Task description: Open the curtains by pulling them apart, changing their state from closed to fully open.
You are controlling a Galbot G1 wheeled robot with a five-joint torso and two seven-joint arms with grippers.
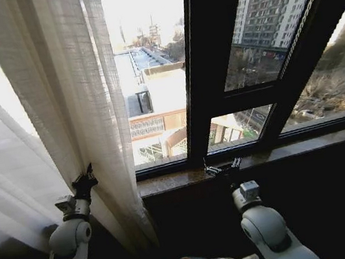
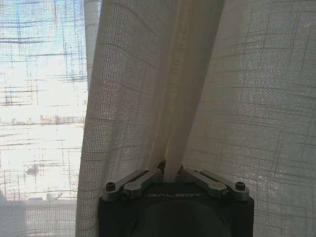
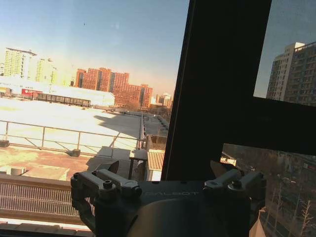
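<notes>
The sheer white pleated curtains (image 1: pixel 70 86) hang bunched at the left of the window, with the glass to their right bare. My left gripper (image 1: pixel 84 183) is low on the curtain's gathered folds. In the left wrist view the curtains (image 2: pixel 148 89) hang right in front of the camera, and the left gripper (image 2: pixel 170 172) is shut on a narrow fold of the fabric. My right gripper (image 1: pixel 225 168) is at the window sill, in front of the dark frame and away from any fabric. In the right wrist view the right gripper (image 3: pixel 165 173) is open with nothing between its fingers.
A brown window sill (image 1: pixel 281 151) runs across at gripper height, with a dark wall below it. A thick dark window frame (image 1: pixel 214 63) rises behind the right gripper. Rooftops and tall buildings lie beyond the glass.
</notes>
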